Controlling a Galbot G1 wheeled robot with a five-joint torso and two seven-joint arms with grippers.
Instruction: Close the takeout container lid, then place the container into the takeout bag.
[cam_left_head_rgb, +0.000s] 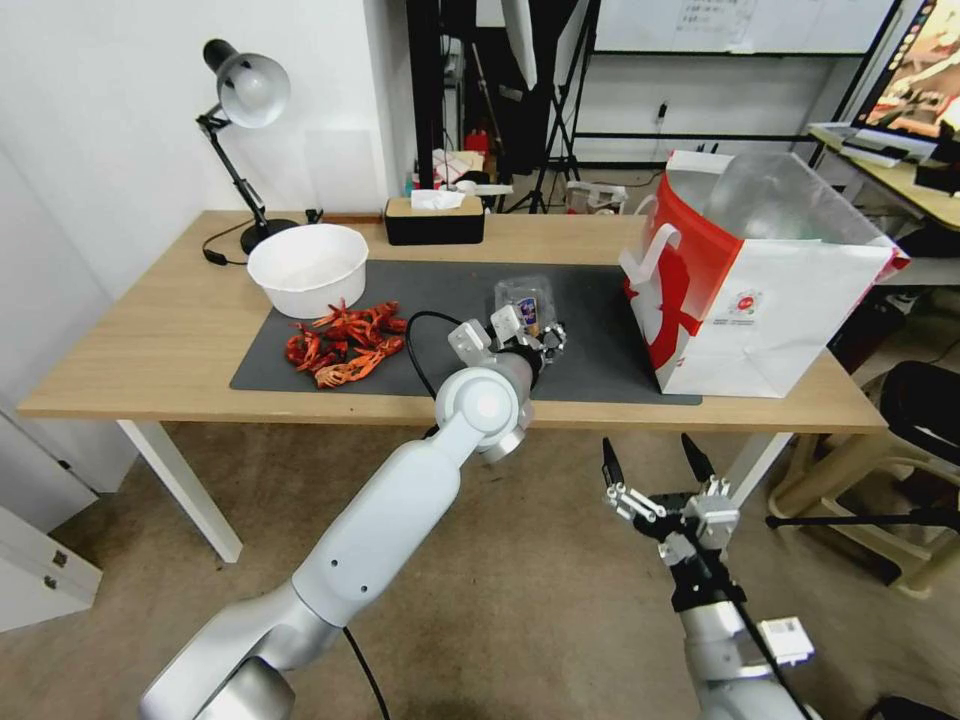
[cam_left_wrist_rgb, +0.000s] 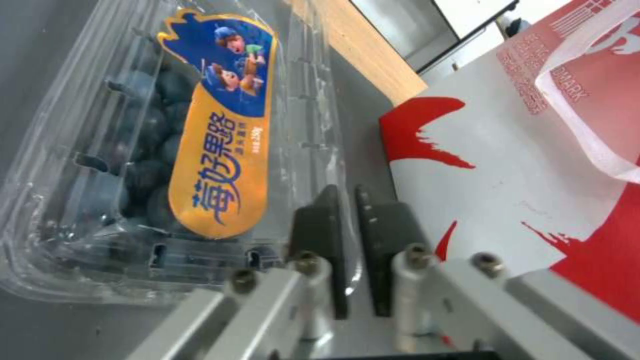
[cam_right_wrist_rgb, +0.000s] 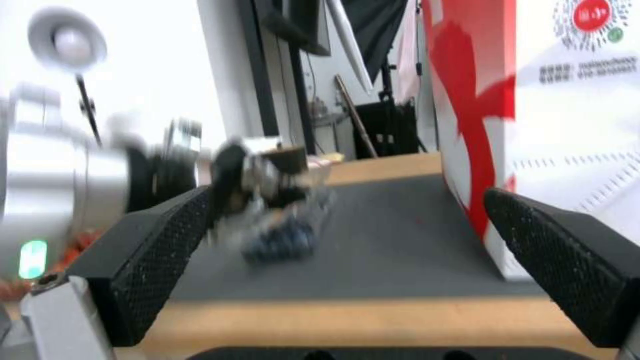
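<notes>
Here, left end effector (cam_left_wrist_rgb: 350, 250): reaches over the dark mat (cam_left_head_rgb: 590, 350) on the bench (cam_left_head_rgb: 150, 340); its two black fingers (cam_left_wrist_rgb: 319, 235) are pressed close together with a thin clear edge of the takeout container (cam_left_wrist_rgb: 133, 200) between them, so it pinches the container's rim.
Takeout container: directly ahead of and touching the left end effector, resting on the mat, dark blueberries visible through the plastic.
Lid (cam_left_wrist_rgb: 220, 120): down over the berries, carrying an orange-and-blue label.
Takeout bag (cam_left_head_rgb: 760, 280): standing upright just beyond the left end effector's right side, mouth open, foil lining showing.
Right end effector (cam_left_head_rgb: 655, 460): low in front of the bench edge, fingers spread wide, holding nothing; the bag stands ahead of it to its right.
</notes>
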